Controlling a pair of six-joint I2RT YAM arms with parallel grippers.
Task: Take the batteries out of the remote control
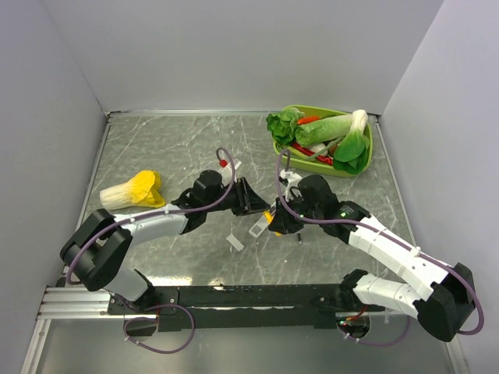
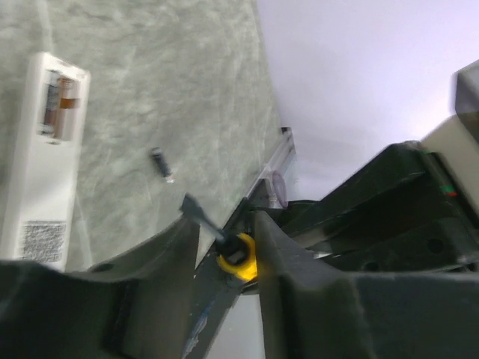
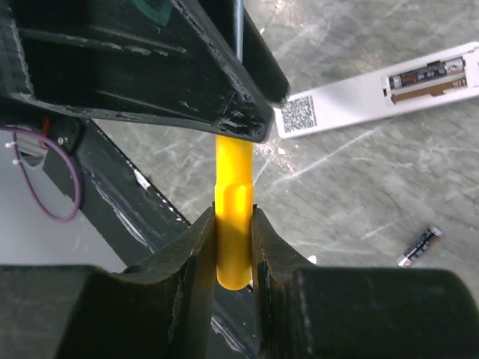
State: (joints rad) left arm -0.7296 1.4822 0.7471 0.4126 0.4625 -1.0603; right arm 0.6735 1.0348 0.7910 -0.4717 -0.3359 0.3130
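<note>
Right wrist: 2 batts (image 3: 419, 247) (image 3: 423, 73), 1 remote (image 3: 337, 105)

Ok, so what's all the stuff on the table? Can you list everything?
remote control: one, white, lying mid-table, battery recess open
batteries: two, dark with red; one in the remote, one loose on the table
cover piece: one, white, near the remote
screwdriver: one, yellow handle, held over the table
cabbage: one, yellow-white, left side
tray: one, green, far right corner
vegetables: several, green, white, red, in the tray
table: one, grey marble
left gripper: black, open
right gripper: black, gripping the screwdriver
</note>
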